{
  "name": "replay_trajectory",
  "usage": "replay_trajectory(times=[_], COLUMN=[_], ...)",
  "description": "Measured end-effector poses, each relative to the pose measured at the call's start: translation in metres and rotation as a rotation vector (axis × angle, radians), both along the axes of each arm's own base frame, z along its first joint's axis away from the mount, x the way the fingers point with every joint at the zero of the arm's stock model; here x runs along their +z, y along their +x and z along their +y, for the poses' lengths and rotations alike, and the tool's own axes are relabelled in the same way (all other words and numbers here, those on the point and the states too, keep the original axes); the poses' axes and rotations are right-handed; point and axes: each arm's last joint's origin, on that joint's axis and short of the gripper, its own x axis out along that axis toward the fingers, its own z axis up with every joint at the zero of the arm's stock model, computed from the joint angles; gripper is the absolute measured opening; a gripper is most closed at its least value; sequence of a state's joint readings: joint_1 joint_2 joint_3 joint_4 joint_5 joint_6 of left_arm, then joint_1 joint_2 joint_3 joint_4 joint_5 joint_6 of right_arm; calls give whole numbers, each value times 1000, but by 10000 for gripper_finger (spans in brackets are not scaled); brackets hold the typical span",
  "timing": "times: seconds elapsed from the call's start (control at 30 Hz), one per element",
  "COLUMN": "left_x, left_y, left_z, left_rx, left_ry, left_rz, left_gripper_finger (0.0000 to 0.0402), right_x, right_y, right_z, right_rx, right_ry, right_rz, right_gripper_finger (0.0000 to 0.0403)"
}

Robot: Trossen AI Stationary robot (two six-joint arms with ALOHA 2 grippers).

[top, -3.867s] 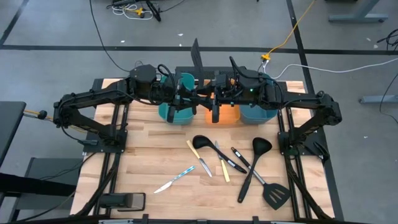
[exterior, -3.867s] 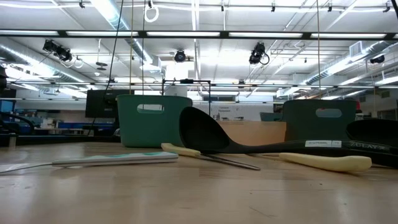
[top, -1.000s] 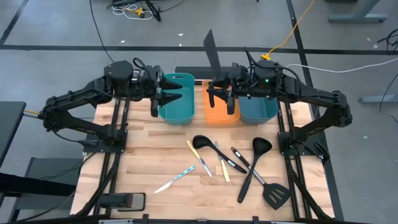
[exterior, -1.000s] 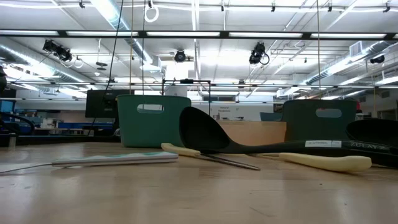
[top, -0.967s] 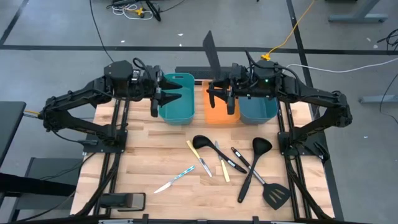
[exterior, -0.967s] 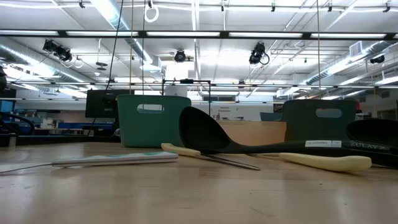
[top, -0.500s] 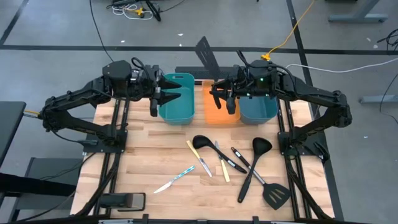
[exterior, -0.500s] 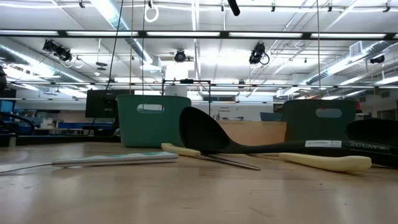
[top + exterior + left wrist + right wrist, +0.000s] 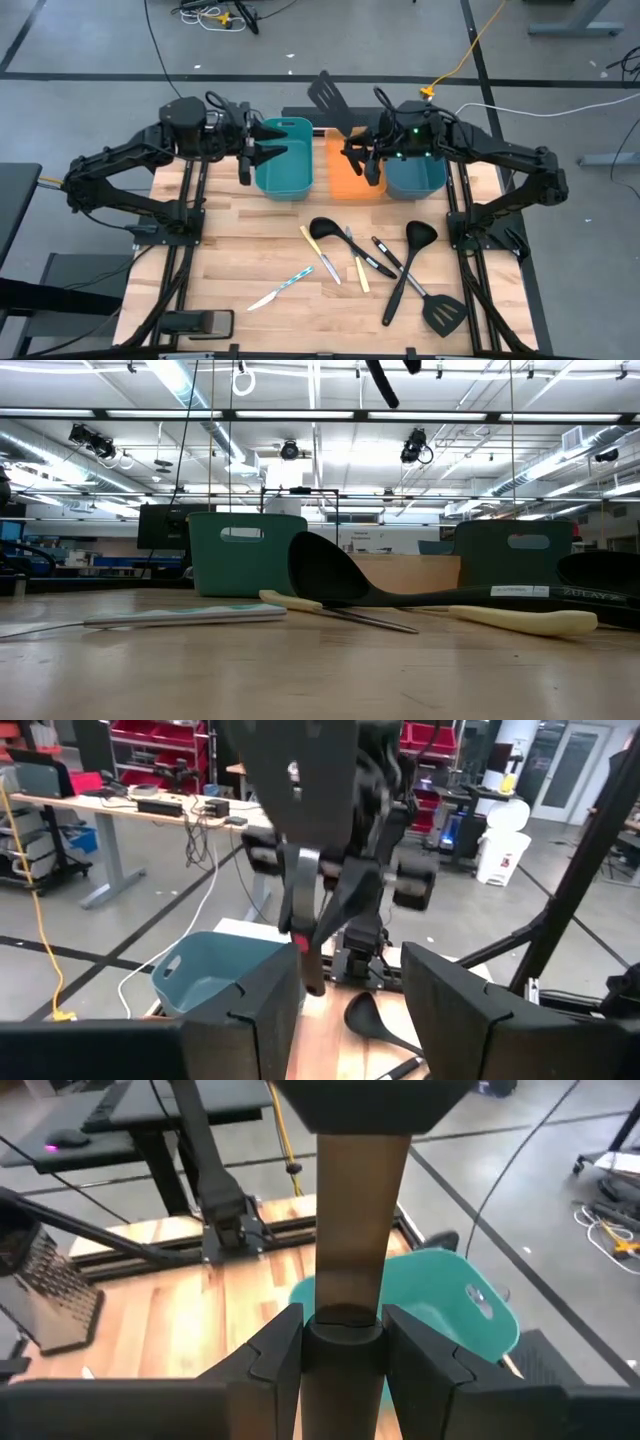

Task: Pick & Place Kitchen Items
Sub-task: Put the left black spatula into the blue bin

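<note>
The right pincer [image 9: 367, 160] was clenched on the handle of a black spatula [image 9: 328, 92], holding it upright over the orange tray [image 9: 352, 183], blade raised toward the table's [image 9: 250, 260] far edge. The left pincer [image 9: 262, 150] hung released and empty above the nearer teal bin [image 9: 283, 172]. With the grip low on a long handle, the spatula could swing or slip and land outside the tray. The other utensils [image 9: 375, 262] lay loose on the table.

Black spatula [image 9: 331, 97] held aloft; other utensils [image 9: 372, 262] scattered on table.
</note>
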State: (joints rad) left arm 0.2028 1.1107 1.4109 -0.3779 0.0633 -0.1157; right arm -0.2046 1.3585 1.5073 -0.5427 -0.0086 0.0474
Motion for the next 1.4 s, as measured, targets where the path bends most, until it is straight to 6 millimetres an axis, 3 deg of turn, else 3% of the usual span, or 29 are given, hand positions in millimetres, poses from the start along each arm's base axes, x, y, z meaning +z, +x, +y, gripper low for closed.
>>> replay_trajectory(times=[0.2, 0.57, 1.4], left_x=[2, 2, 3], left_y=[-4, -4, -5], left_z=[0, 0, 1], left_rx=[12, 37, 47], left_ry=[5, 21, 21], left_rz=[-11, -10, -10], left_gripper_finger=[181, 181, 181], right_x=[-20, -47, -35], right_y=[-14, -58, -155], right_z=[-6, -8, 12], right_rx=[-35, -112, -206], right_ry=[59, 199, 195], right_rz=[-69, -105, -134], right_gripper_finger=[121, 121, 121])
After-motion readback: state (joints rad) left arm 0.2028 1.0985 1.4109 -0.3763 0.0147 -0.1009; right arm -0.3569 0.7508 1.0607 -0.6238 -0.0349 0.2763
